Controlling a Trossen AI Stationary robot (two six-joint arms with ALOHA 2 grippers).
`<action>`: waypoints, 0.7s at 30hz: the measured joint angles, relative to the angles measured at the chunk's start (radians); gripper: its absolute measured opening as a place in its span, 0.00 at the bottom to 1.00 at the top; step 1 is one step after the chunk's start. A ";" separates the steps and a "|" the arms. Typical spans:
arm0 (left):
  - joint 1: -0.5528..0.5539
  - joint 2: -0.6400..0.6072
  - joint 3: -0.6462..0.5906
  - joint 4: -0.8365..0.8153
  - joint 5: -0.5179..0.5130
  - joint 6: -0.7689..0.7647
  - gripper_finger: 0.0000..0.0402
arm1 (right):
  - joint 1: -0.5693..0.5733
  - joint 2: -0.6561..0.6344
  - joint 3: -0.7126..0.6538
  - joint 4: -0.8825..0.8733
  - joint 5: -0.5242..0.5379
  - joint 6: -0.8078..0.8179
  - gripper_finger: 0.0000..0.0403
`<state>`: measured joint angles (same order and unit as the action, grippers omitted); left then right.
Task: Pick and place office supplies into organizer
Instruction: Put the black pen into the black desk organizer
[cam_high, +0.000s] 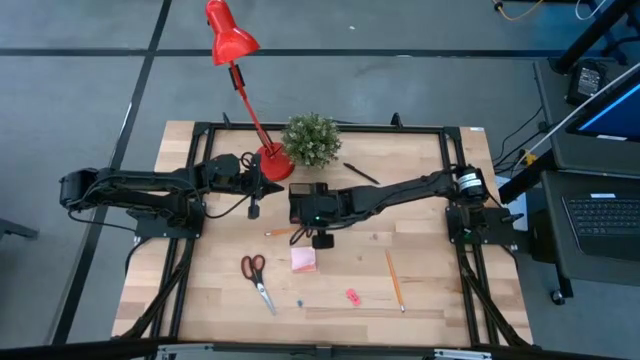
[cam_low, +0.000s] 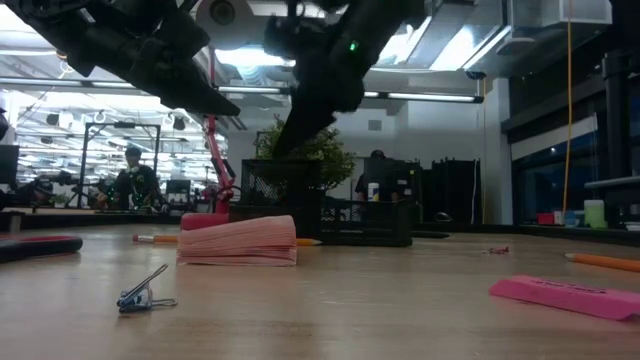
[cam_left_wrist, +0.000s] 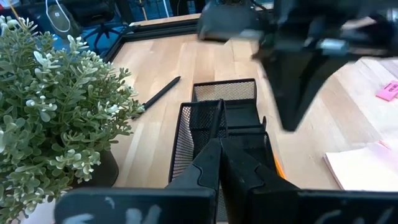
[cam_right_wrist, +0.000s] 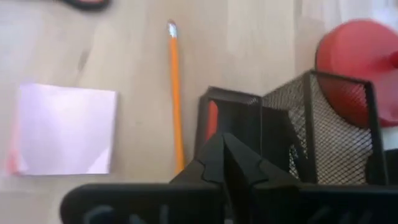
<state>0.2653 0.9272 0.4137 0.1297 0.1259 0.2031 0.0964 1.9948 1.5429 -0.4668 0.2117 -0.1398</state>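
pale wood table (cam_high: 430, 290), grey floor around; both arms' fingers closed, empty, over black mesh organizer (cam_left_wrist: 224, 124).

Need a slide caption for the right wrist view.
Shut right gripper over mesh organizer, beside orange pencil and pink sticky pad.

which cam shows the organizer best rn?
Left wrist view: the black mesh organizer sits mid-frame, compartments visible from above. Right wrist view shows much of it too. High view has it mostly hidden under the right arm. Low view gives a dark side-on silhouette behind the sticky pad.
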 joint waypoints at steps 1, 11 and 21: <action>0.000 0.000 0.000 0.000 0.000 -0.002 0.00 | 0.006 -0.014 0.000 -0.009 0.006 0.000 0.01; -0.004 0.000 0.000 0.000 0.003 -0.001 0.00 | 0.022 -0.207 -0.126 -0.061 0.123 0.101 0.00; -0.007 0.000 0.000 0.007 0.006 0.003 0.00 | 0.022 -0.454 -0.541 0.327 0.119 0.201 0.00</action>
<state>0.2585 0.9276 0.4137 0.1364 0.1318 0.2064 0.1184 1.5409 1.0024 -0.1396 0.3305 0.0613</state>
